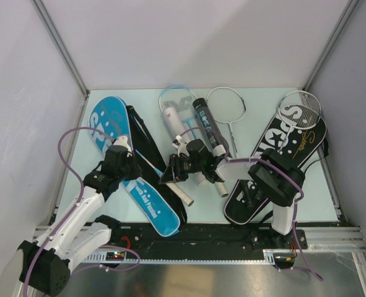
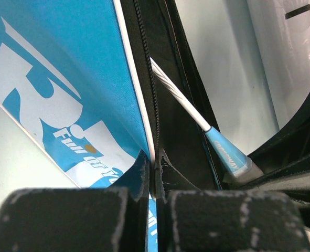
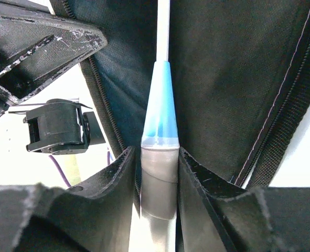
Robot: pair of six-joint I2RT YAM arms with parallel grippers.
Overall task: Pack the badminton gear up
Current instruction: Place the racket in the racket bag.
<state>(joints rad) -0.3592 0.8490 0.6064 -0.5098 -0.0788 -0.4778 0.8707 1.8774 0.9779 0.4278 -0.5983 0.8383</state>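
Near the middle of the table (image 1: pixel 262 102), the light-blue racket (image 3: pixel 158 118) has its grey grip clamped between the right gripper's (image 3: pixel 157 156) fingers. Its thin shaft runs off to the far left, straight into the black inside of the blue cover (image 1: pixel 108 120). The head's hidden in the bag, and I can't tell how deep. The handle end points near-right, toward the right arm, so that's the arm placed to push. The cover itself stretches from far left down toward the near edge, steeper than the shaft, so the racket looks a touch crosswise in the mouth. Over on the left, the left gripper (image 2: pixel 155 170) is pinched tight on the cover's blue edge beside the zip (image 2: pixel 144 79), apparently lifting the opening. I'd call for a push along the shaft, swinging the handle nearer.
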